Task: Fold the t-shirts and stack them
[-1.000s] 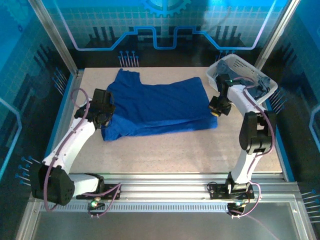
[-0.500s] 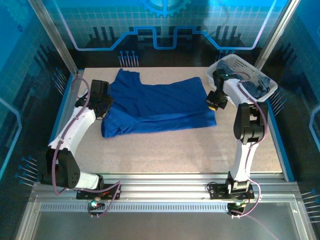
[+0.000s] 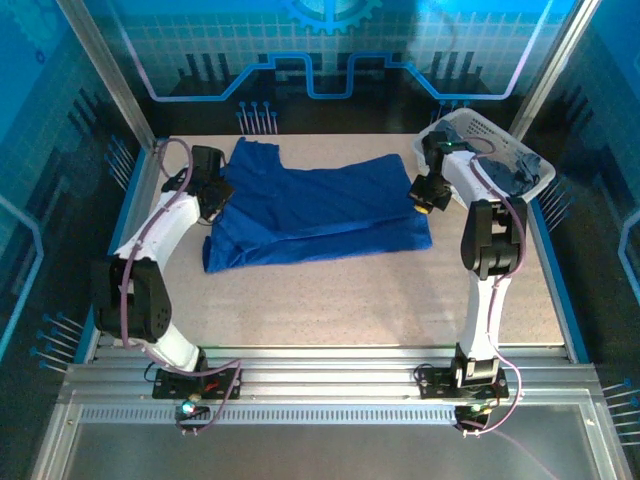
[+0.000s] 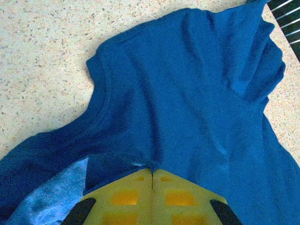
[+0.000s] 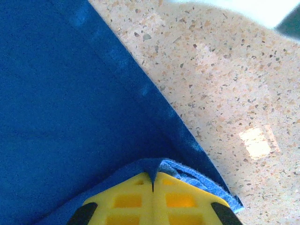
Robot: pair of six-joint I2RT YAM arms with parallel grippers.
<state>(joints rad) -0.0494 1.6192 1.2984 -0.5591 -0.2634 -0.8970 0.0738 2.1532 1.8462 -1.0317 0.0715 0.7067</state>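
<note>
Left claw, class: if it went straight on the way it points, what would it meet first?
The blue t-shirt: the left claw is shut on a fold of it, and more of that cloth lies directly ahead, probably before any bare table.

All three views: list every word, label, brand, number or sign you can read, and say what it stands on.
None can be read.
On the blue t-shirt: plain cloth showing, no print or tag text.
On the white basket: no label.
On the back panel: gear and line pattern, no letters.
On the yellow fingers: no marking.
</note>
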